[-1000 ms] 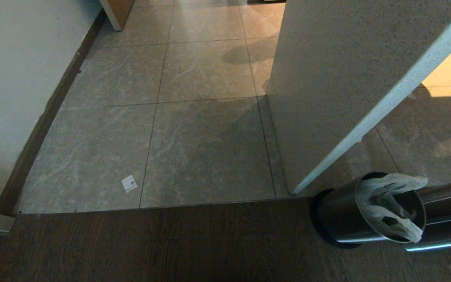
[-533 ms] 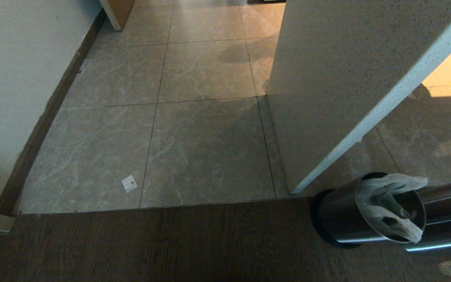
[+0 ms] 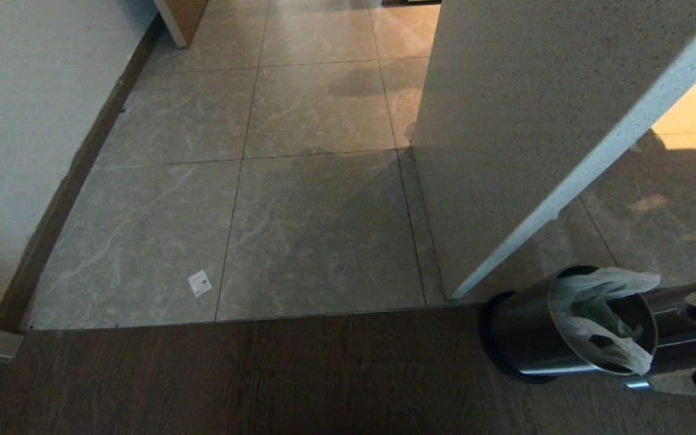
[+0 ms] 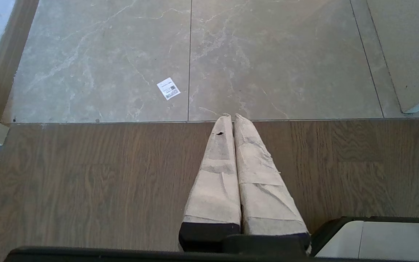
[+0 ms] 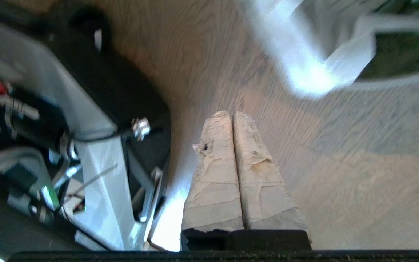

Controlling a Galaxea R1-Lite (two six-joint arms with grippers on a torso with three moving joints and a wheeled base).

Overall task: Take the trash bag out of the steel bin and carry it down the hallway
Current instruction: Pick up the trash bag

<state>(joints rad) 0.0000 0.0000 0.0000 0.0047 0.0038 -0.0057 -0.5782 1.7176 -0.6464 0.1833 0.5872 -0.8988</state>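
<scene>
Head view: we find the trash bag (image 3: 596, 314) draped over the steel bin (image 3: 529, 338) at our lower right, nearest the right gripper (image 5: 231, 116), whose jaws are pressed together, empty, short of the bag.

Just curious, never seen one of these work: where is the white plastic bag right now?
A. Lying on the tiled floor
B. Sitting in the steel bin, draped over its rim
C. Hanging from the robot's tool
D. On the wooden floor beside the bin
B: the trash bag sits inside the steel bin with its edges folded over the rim, and the right tool is closed and empty.
</scene>
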